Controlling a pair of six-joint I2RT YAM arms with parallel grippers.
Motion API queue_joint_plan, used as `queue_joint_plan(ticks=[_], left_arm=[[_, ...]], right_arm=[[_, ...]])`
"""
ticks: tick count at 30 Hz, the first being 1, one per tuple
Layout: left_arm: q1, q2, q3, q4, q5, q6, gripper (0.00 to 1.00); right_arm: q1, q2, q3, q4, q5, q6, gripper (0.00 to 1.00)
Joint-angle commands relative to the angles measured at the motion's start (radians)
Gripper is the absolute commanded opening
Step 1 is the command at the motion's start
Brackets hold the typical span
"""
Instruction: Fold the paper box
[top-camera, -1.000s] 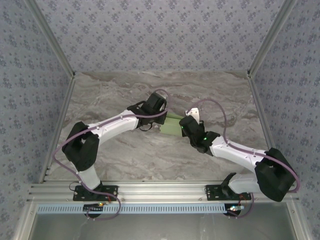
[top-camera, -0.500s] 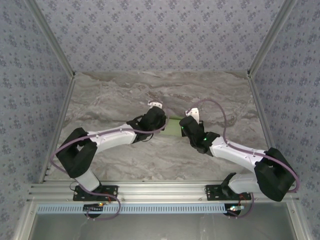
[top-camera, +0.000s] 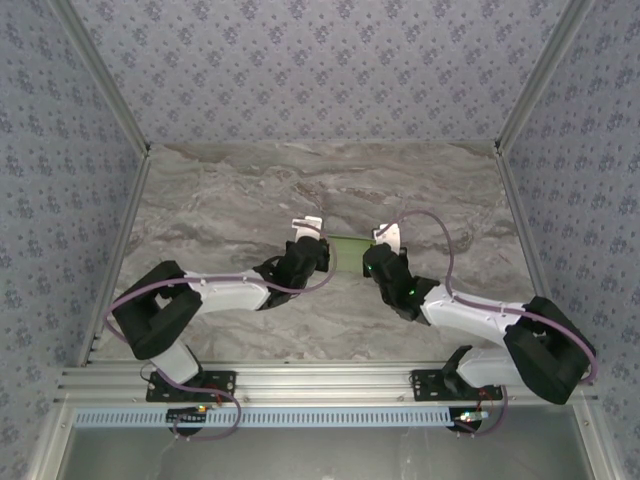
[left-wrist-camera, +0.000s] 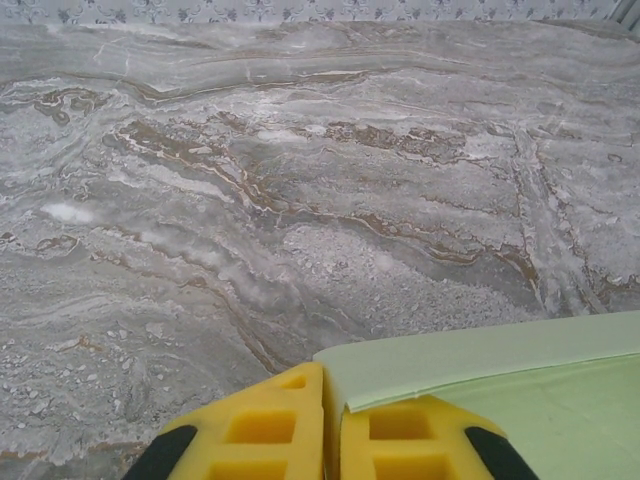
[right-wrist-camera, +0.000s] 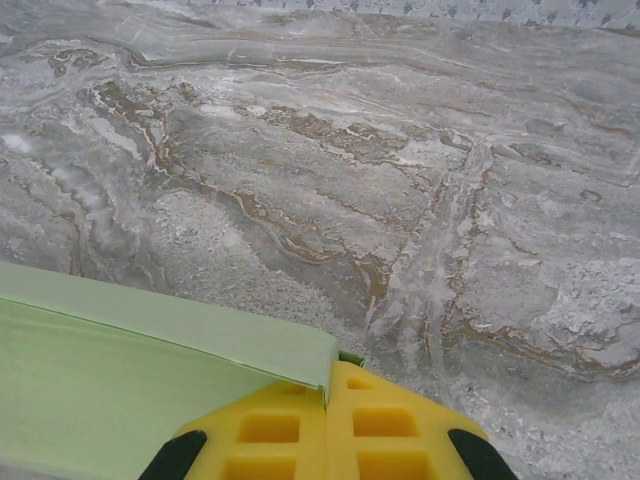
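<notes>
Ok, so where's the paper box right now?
Mid-table in the top view, the paper box is between the two arms; its left edge is pinched in the left fingers, its right edge in the right fingers.

A grey marble-patterned table (top-camera: 220, 190) with brown veins lies between pale blue floral-papered walls (top-camera: 320, 70); aluminium rails (top-camera: 330, 378) run along its near edge and up the corners.

Pale green paper box (left-wrist-camera: 500, 400), yellow end effector fingers (left-wrist-camera: 265, 430), grey-brown veined marble table (left-wrist-camera: 300, 200), blue floral-print walls (top-camera: 320, 70).
</notes>
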Motion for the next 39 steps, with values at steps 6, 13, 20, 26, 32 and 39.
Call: queue_joint_plan(ticks=[6, 13, 20, 26, 32, 39], left_arm=[[-0.009, -0.086, -0.013, -0.160, 0.074, 0.039, 0.25], [-0.008, -0.228, -0.023, -0.243, 0.158, 0.061, 0.48], [0.106, -0.317, 0.036, -0.344, 0.402, -0.040, 0.58], [0.213, -0.182, 0.179, -0.432, 0.545, -0.138, 0.59], [0.242, -0.094, 0.212, -0.448, 0.605, -0.183, 0.56], [0.232, -0.061, 0.118, -0.367, 0.659, -0.256, 0.48]], right_arm=[[0.030, 0.041, -0.035, -0.172, 0.014, 0.005, 0.00], [0.033, 0.044, -0.007, -0.203, 0.030, 0.012, 0.00], [0.037, 0.052, 0.005, -0.214, 0.036, 0.016, 0.00], [0.037, 0.054, 0.011, -0.221, 0.041, 0.018, 0.00], [0.038, 0.054, 0.020, -0.228, 0.047, 0.019, 0.00], [0.043, 0.062, 0.027, -0.244, 0.049, 0.044, 0.00]])
